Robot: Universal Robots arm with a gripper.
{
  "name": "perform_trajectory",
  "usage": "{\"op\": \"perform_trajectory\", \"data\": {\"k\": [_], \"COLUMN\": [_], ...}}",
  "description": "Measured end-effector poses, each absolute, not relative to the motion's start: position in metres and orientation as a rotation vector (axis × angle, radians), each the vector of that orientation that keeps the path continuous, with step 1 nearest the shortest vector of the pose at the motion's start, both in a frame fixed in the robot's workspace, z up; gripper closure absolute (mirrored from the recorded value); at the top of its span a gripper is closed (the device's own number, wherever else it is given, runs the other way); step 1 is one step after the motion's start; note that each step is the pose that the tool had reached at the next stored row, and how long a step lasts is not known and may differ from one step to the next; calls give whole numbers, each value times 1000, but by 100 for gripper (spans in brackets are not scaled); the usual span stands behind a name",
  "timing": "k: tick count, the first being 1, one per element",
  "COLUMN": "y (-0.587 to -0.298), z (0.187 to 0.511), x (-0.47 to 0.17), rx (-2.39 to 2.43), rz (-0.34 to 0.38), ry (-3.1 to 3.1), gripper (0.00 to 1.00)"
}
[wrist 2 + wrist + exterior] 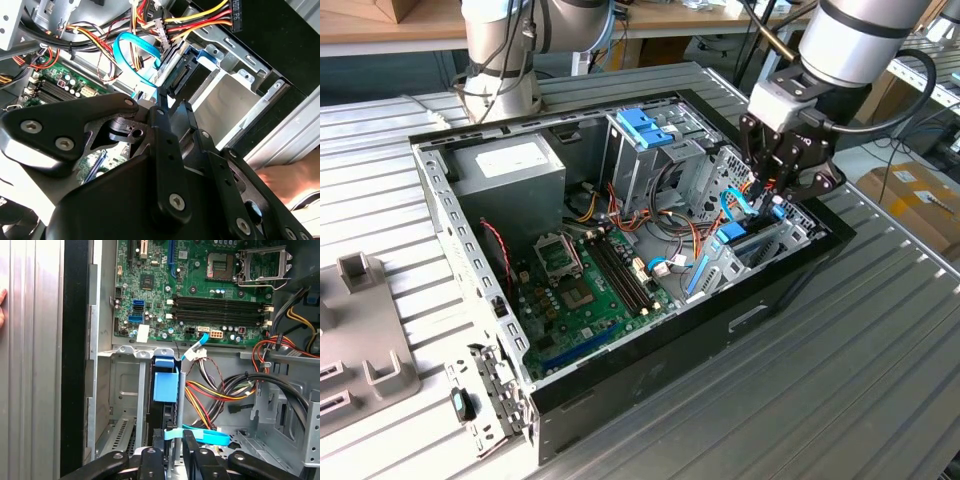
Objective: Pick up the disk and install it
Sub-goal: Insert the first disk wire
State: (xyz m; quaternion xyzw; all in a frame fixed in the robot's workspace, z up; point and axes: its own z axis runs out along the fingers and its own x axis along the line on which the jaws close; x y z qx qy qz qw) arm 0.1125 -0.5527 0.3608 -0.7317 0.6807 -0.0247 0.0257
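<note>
Farthest from the tool on the exterior view's left, grey moulded plastic fixtures (365,335) lie on the ribbed silver metal surface (880,380). Nearer the tool stands the open black computer case (760,310), lying on its side. At the case's end well away from the tool sits a big grey power-supply box with a white label (510,165). A green motherboard (582,290) covers the floor between that box and the tool. Beside the board, near the tool, a bright blue plastic bracket (645,125) tops a bare metal drive cage (638,170).

The black tool (775,195) hangs from the silver-and-grey arm and reaches down into the case's end on the exterior view's right, among red, yellow and orange wires.

Directly below the tool in the first wrist view, the disk (165,386), a flat drive seen edge-on with a light-blue plastic rail on its end, stands upright in a slot of the grey metal bay (125,390) against the case wall. The tool sits just over the disk's near end. Whether it is clamped on the disk or free of it I cannot tell. A light-blue flat cable (200,435) crosses just beside the tool.

Beyond the case wall, a hand (290,175) rests on the surface. Well past the tool on the exterior view's right sits a brown cardboard box (915,190).
</note>
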Motion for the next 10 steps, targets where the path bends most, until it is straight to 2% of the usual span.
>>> {"op": "perform_trajectory", "data": {"k": [10], "y": [-553], "z": [360], "x": [115], "rx": [-2200], "rz": [-71], "ry": [2177], "gripper": [71]}}
